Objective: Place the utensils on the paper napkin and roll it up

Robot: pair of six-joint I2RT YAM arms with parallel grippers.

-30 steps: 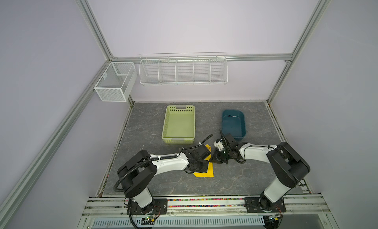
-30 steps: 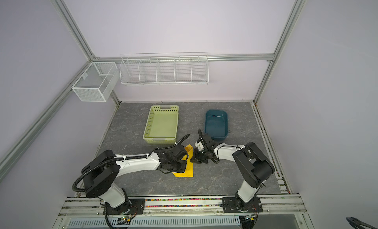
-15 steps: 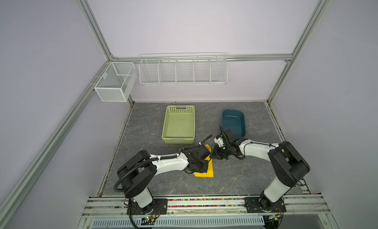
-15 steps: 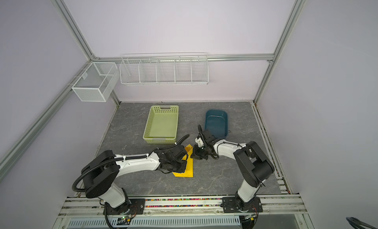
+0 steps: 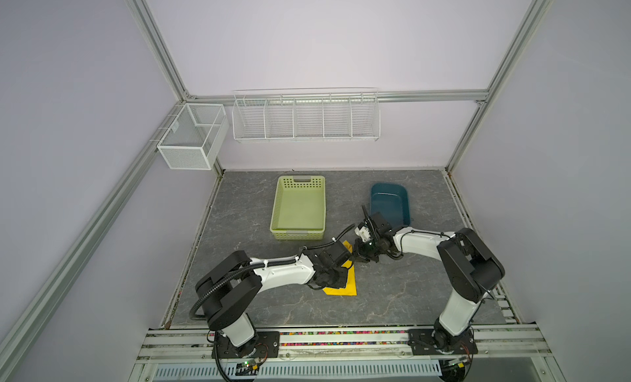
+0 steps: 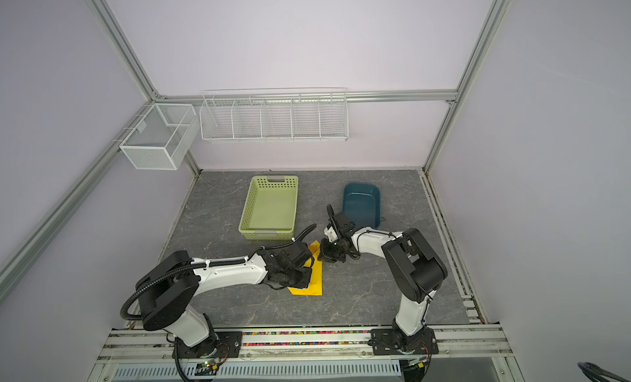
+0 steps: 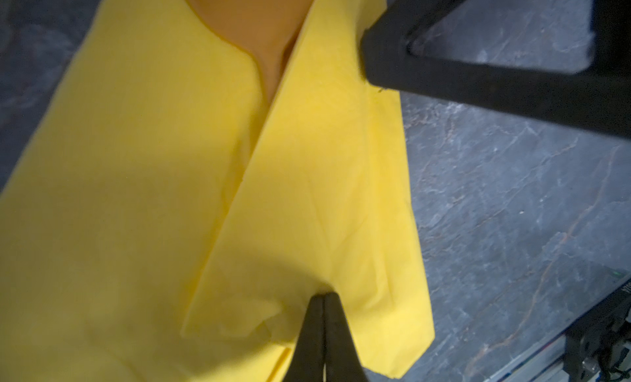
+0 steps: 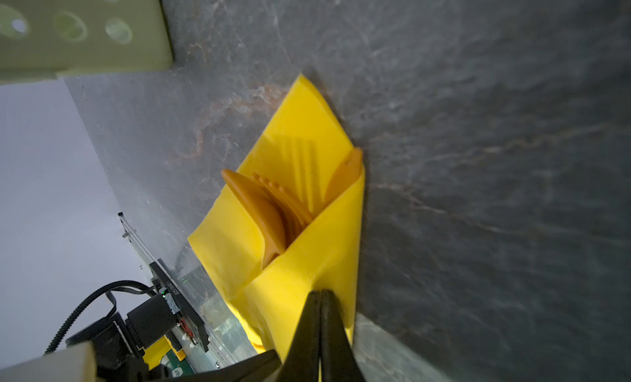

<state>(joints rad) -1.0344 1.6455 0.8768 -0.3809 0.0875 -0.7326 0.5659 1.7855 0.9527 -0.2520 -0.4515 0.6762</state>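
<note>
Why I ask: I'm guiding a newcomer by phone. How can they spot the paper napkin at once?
Start at the grey marbled tabletop and find the pale green basket near its middle. Just on the robot's side of that basket lies the paper napkin. It is the only bright yellow thing there, and it is folded over orange utensils.

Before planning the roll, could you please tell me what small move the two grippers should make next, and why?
Probably keep sliding the right gripper along the fold to flatten it, with the left one held still: both press on the paper napkin, folded once over the utensils, with flat sheet left unrolled.
</note>
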